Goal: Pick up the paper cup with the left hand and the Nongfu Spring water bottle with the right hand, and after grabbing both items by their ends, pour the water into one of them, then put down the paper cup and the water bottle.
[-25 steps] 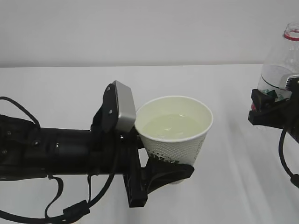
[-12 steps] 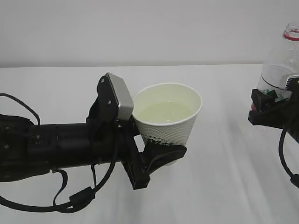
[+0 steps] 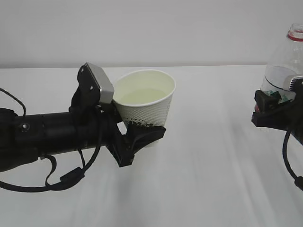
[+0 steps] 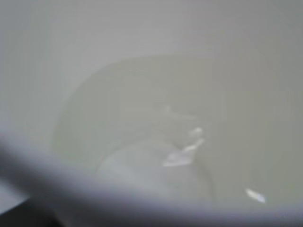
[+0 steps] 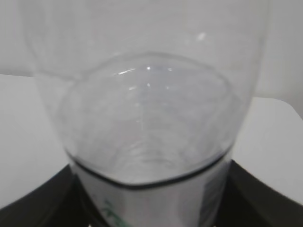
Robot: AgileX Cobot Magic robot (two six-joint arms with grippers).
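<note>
- White worktop (image 3: 213,189) runs across the whole scene, with a plain pale wall behind it.
- On the left, the left hand (image 3: 142,137) is clamped around the lower part of the paper cup (image 3: 147,101).
- The cup stands upright and looks lifted a little off the worktop, though I cannot be sure it is clear of it.
- Inside the cup there is water (image 4: 156,137), seen close up from the left wrist view, and it fills the bottom part.
- On the far right, the right hand (image 3: 277,111) is clamped on the Nongfu Spring water bottle (image 3: 286,66) near its label.
- The bottle is upright, has no cap on it, and seems to have only a little water left low down.
- The cup and the bottle are well apart from each other.
- I think the pouring is done, and the step now is moving the cup to the left.
- Next, the left hand should go down slowly and keep the cup level so nothing spills.
- Once the cup sits flat on the worktop, the hand can let go, and the bottle needs the same care.
</note>
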